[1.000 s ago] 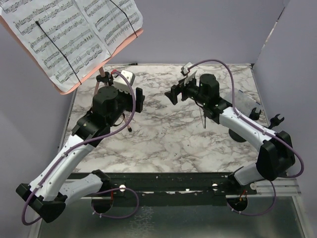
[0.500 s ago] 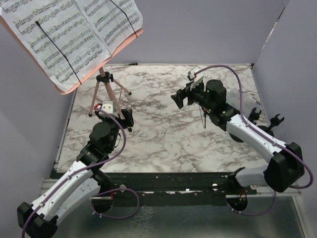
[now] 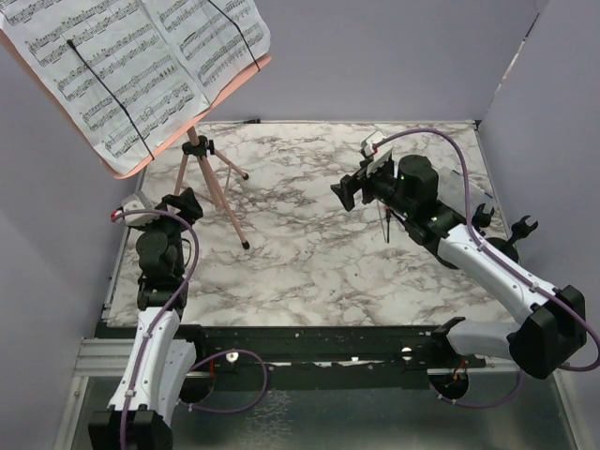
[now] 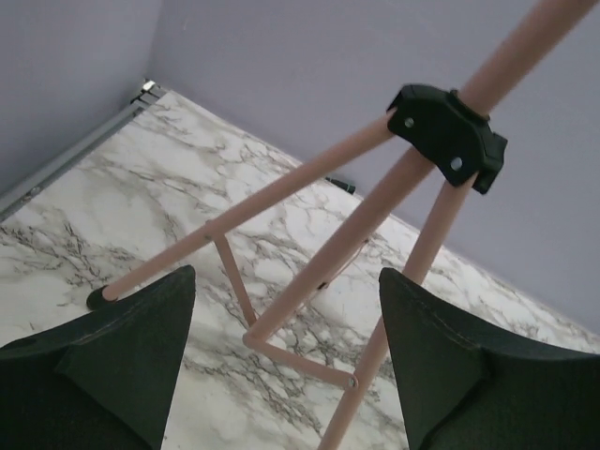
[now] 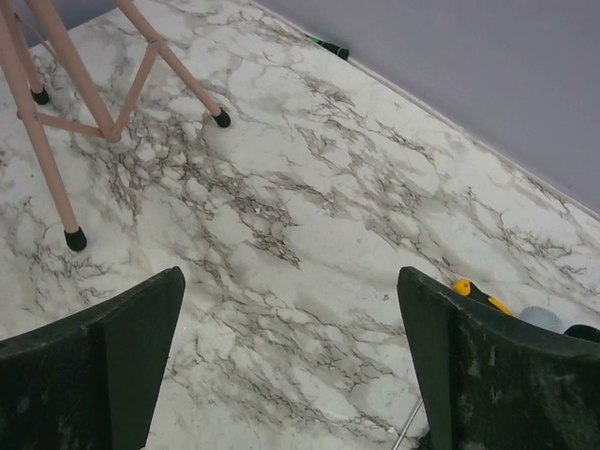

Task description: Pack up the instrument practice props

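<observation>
The pink tripod music rest [image 3: 214, 184] stands at the back left of the marble table. White sheet-music pages [image 3: 122, 66] lie on its board, held by black bands. My left gripper [image 3: 184, 201] is open just left of the tripod legs and is not touching them. In the left wrist view the legs [image 4: 319, 272] and black hub [image 4: 448, 136] rise beyond the open fingers [image 4: 122, 347]. My right gripper [image 3: 347, 191] is open above the table's middle right, with only marble between its fingers [image 5: 112, 356]. Two black forked holders [image 3: 521, 226] stand behind the right arm, partly hidden.
A thin screwdriver shaft [image 3: 385, 226] lies under the right arm. A yellow-and-black tip [image 5: 473, 292] and a grey rounded thing [image 5: 542, 319] show by the right finger. A small dark object [image 5: 330, 47] rests against the back wall. Purple walls enclose the table [image 3: 309, 272].
My left arm has pulled back from beside the tripod toward the near left edge of the table. My right arm has shifted slightly to the right. Both grippers stayed open.
</observation>
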